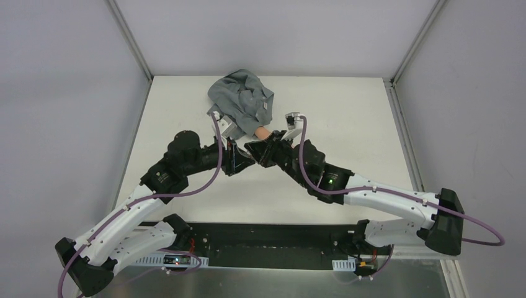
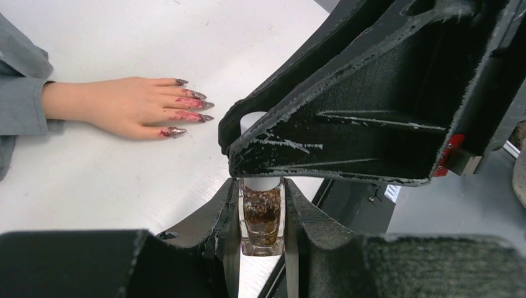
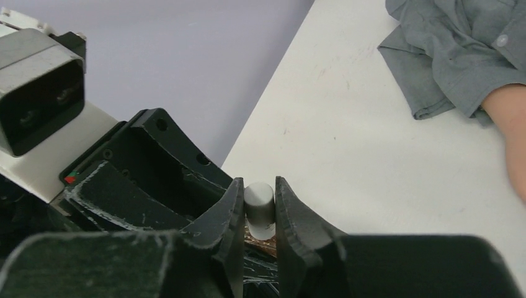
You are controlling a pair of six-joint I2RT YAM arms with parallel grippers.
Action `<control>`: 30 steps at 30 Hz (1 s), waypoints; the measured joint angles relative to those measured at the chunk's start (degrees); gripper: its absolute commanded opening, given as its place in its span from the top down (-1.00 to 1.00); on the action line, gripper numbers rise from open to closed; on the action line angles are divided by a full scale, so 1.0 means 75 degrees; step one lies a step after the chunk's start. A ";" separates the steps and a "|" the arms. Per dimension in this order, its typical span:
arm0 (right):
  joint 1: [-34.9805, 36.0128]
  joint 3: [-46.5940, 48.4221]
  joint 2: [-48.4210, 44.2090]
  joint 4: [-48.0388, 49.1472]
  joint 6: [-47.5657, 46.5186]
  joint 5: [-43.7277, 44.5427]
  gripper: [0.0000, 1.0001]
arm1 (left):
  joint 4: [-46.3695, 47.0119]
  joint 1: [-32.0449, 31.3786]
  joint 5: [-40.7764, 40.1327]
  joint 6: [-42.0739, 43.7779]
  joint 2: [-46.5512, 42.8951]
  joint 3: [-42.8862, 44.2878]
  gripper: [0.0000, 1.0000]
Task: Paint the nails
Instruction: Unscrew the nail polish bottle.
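White tabletop (image 1: 347, 124) carries a peach fake hand (image 2: 118, 105) in a crumpled grey sleeve (image 1: 242, 99) near the far edge. Left gripper (image 2: 261, 205) clamps the small glass polish bottle (image 2: 262, 218) steady, likely so the right gripper (image 3: 259, 197), closed on its white cap (image 3: 258, 205), can unscrew it. Dark purplish-red nails (image 2: 203, 105) point toward them.

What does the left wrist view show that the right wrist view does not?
Left wrist only: the long pointed dark red nails and the peach fake hand's fingers. Right wrist only: the left arm's grey box camera and a white shirt button. Both: the polish bottle's white cylindrical cap inside the right pincer, the grey fabric sleeve, the white table.
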 measured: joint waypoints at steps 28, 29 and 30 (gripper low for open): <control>-0.0898 0.0017 -0.0895 -0.1157 -0.0565 -0.2378 1.00 | 0.0391 0.0055 0.1687 -0.0052 0.0318 0.0119 1.00; -0.0991 0.0009 -0.0941 -0.1160 -0.0592 -0.2664 1.00 | 0.0440 0.0070 0.1827 -0.0061 0.0318 0.0119 1.00; -0.1075 0.0009 -0.0982 -0.1172 -0.0621 -0.2929 1.00 | 0.0493 0.0073 0.1955 -0.0073 0.0318 0.0119 1.00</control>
